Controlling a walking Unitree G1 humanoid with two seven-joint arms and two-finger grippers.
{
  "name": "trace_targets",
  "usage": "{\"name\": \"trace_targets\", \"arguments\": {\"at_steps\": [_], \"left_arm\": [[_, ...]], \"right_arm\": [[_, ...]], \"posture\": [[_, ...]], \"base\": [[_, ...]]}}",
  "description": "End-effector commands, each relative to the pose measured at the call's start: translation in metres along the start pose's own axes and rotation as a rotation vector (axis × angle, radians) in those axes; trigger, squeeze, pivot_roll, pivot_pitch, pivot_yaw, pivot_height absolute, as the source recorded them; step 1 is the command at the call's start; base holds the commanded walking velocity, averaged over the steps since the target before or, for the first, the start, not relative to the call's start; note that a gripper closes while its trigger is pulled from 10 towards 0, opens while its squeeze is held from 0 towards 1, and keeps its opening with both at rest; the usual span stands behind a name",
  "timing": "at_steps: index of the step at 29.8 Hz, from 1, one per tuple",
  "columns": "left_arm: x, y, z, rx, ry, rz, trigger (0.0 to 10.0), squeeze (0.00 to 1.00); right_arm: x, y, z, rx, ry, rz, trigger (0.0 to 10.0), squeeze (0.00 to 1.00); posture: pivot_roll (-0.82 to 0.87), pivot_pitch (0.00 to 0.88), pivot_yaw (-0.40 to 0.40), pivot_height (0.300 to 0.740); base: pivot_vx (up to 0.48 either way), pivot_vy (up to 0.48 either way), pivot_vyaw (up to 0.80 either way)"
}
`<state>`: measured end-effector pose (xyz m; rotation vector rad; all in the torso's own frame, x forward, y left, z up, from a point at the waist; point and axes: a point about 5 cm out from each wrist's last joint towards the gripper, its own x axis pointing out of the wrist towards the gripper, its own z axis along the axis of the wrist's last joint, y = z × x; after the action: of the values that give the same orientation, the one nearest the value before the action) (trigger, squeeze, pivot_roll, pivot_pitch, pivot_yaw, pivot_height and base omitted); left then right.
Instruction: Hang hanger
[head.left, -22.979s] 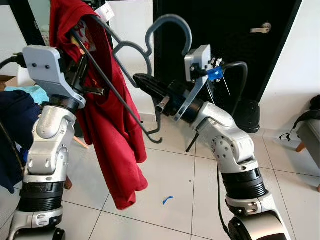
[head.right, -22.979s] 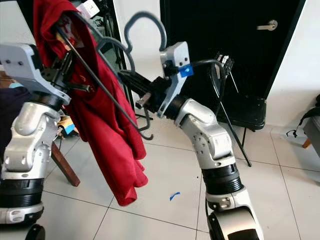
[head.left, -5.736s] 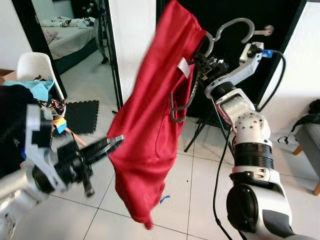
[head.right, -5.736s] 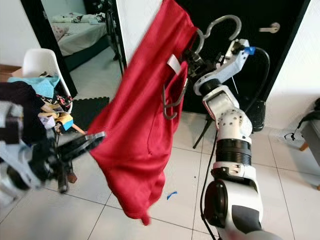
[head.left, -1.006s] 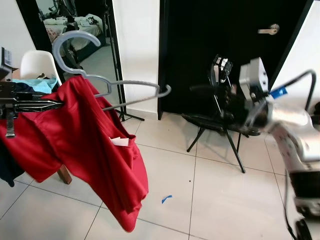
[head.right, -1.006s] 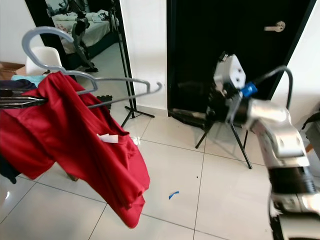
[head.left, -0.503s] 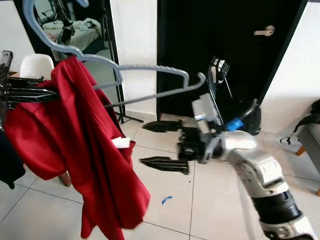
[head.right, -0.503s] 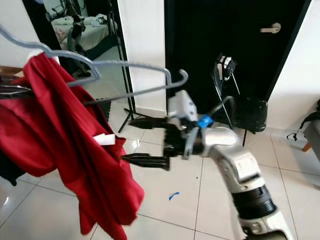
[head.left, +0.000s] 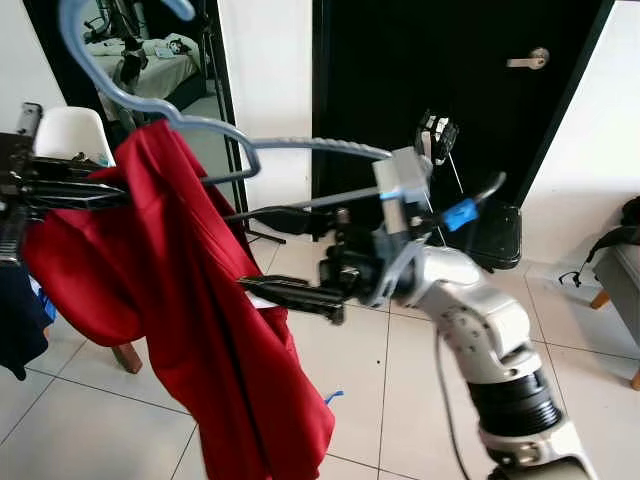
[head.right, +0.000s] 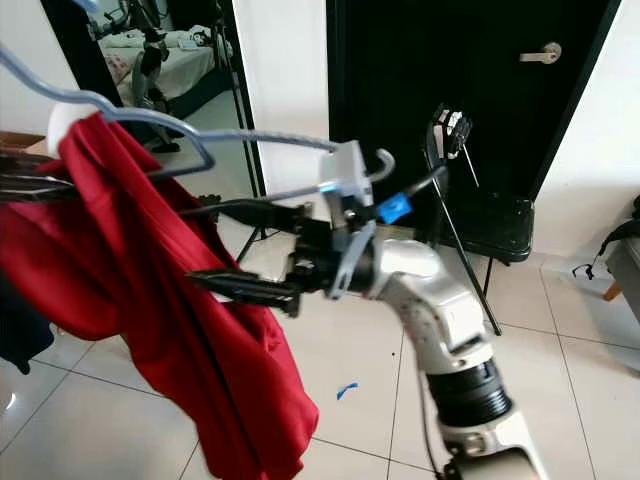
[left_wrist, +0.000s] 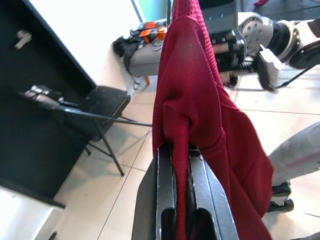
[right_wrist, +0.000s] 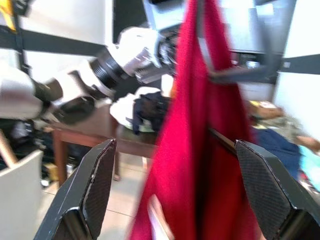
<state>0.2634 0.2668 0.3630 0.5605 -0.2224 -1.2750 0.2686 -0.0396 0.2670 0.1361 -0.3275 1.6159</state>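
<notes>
Right claw (head.left: 285, 255) head view: mine, fingers spread wide, empty, swung from floor side to straddle red shirt (head.left: 200, 320) below grey hanger (head.left: 230, 150); a second ago well apart. Left claw (head.left: 75, 190) clamped on shirt shoulder, hanger riding along.

Left wrist: fingers (left_wrist: 165, 185) pinch red cloth.

Right wrist: shirt between open fingers (right_wrist: 95, 185). Judgement: handover grasp near, hanging not yet done.
</notes>
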Motion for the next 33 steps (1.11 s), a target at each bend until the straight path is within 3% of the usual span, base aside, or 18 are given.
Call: {"name": "trace_targets", "arguments": {"at_steps": [1, 2, 5, 8, 11, 15, 19, 26, 29, 31, 32, 33], "left_arm": [[0.007, 0.001, 0.005, 0.020, -0.023, -0.009, 3.5, 0.00], [0.016, 0.003, 0.007, 0.043, -0.049, -0.014, 3.5, 0.00], [0.023, 0.006, 0.009, 0.064, -0.067, -0.009, 3.5, 0.00], [0.024, 0.007, 0.009, 0.070, -0.068, -0.007, 3.5, 0.00], [0.028, 0.011, 0.008, 0.095, -0.065, 0.012, 3.5, 0.00], [0.027, 0.013, 0.007, 0.110, -0.046, 0.025, 3.5, 0.00], [0.025, 0.014, 0.007, 0.116, -0.032, 0.033, 3.4, 0.00], [0.018, 0.015, 0.014, 0.138, 0.015, 0.009, 3.5, 0.00], [0.018, 0.015, 0.014, 0.138, 0.015, 0.009, 3.5, 0.00], [0.017, 0.015, 0.018, 0.145, 0.032, -0.010, 3.5, 0.00], [0.017, 0.015, 0.018, 0.145, 0.032, -0.010, 3.5, 0.00], [0.015, 0.014, 0.020, 0.148, 0.040, -0.023, 3.5, 0.00]], "right_arm": [[0.009, 0.006, -0.001, 0.006, 0.002, 0.039, 10.0, 0.00], [0.021, 0.012, -0.009, 0.023, 0.013, 0.083, 10.0, 0.00], [0.027, 0.015, -0.019, 0.022, 0.057, 0.111, 10.0, 0.00], [0.028, 0.016, -0.021, 0.018, 0.072, 0.114, 10.0, 0.00], [0.028, 0.017, -0.038, -0.027, 0.211, 0.116, 10.0, 0.00], [0.023, 0.017, -0.047, -0.050, 0.302, 0.111, 10.0, 0.00], [0.014, 0.015, -0.056, -0.068, 0.387, 0.097, 10.0, 0.00], [-0.022, 0.008, -0.076, -0.126, 0.659, 0.053, 10.0, 0.00], [-0.022, 0.008, -0.076, -0.126, 0.659, 0.053, 10.0, 0.00], [-0.038, 0.004, -0.079, -0.135, 0.750, 0.028, 10.0, 0.00], [-0.038, 0.004, -0.079, -0.135, 0.750, 0.028, 10.0, 0.00], [-0.054, -0.002, -0.078, -0.142, 0.817, -0.009, 10.0, 0.00]], "posture": [[0.00, 0.000, 0.022, 0.740], [0.01, 0.000, 0.021, 0.740], [0.01, 0.000, 0.021, 0.740], [0.01, 0.000, 0.021, 0.740], [0.00, 0.000, 0.023, 0.740], [0.00, 0.000, 0.027, 0.740], [0.00, 0.000, 0.025, 0.740], [0.01, 0.000, 0.023, 0.740], [0.01, 0.000, 0.023, 0.740], [0.01, 0.000, 0.021, 0.740], [0.01, 0.000, 0.021, 0.740], [0.01, 0.000, 0.022, 0.740]], "base": [[0.000, 0.000, 0.00], [0.000, 0.000, 0.00], [0.000, 0.000, 0.00], [0.000, 0.000, 0.00], [0.000, 0.000, 0.00], [0.000, 0.000, 0.00], [0.000, 0.000, 0.00], [0.000, 0.000, 0.00], [0.000, 0.000, 0.00], [0.000, 0.000, 0.00], [0.000, 0.000, 0.00], [0.000, 0.000, 0.00]]}}
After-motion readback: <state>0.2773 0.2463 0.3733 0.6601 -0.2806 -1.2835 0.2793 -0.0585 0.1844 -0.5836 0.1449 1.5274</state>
